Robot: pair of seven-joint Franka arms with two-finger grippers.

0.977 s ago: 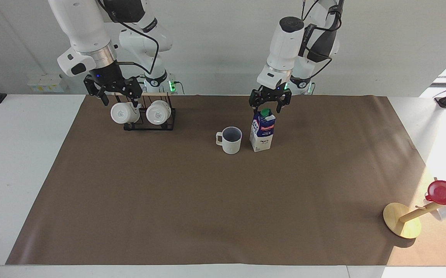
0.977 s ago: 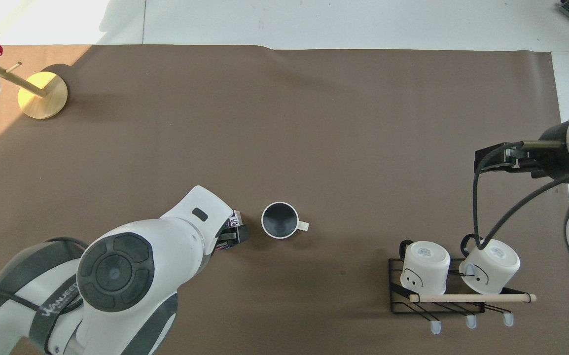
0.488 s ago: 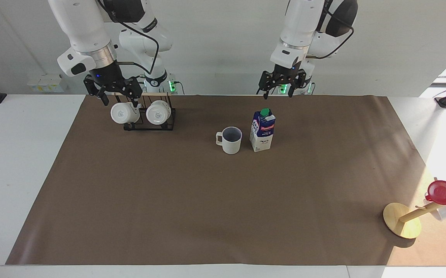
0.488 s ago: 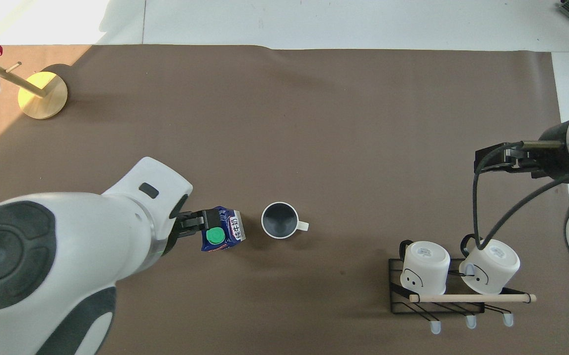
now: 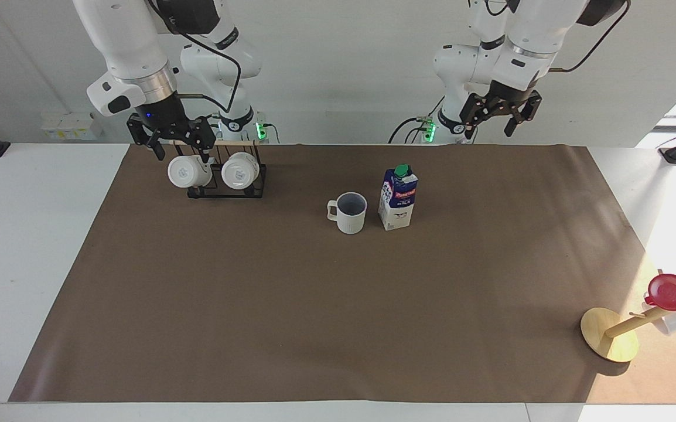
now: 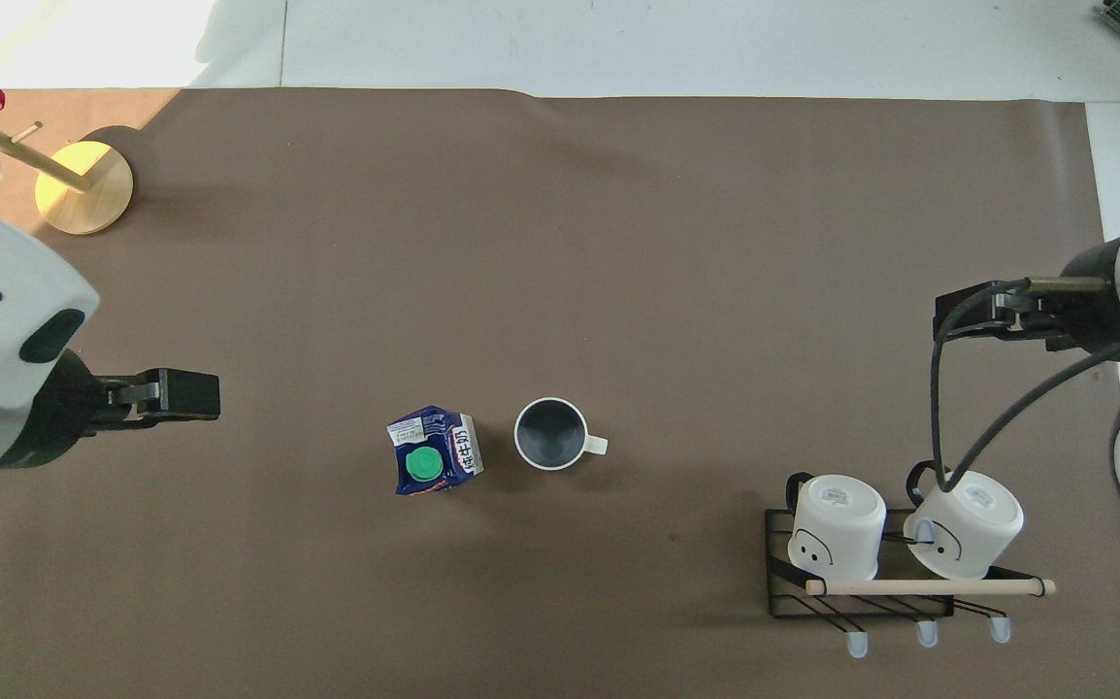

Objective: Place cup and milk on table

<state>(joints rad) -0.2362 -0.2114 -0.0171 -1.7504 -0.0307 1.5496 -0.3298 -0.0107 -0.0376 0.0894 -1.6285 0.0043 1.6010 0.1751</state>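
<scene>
Milk carton [image 5: 398,198] stands upright on the table [image 5: 45,246], just beside the empty cup [image 5: 350,213]. Left end effector [image 5: 501,114] hangs open and empty above the table's left part. Right end effector [image 5: 169,138], open, hovers over bare table beyond the rack [image 5: 226,176] holding two white mugs [image 5: 184,171].

My left hand [image 5: 500,112] has let go of the milk [image 5: 398,197], lifted clear and swung out toward its own end of the tabletop, fingers spread.

Cup [image 5: 350,212] upright, off-white, dark inside, on table [image 5: 326,305] mid-sheet. Milk [image 5: 398,198] carton upright just beside it toward left arm's end, green cap, not touching.
</scene>
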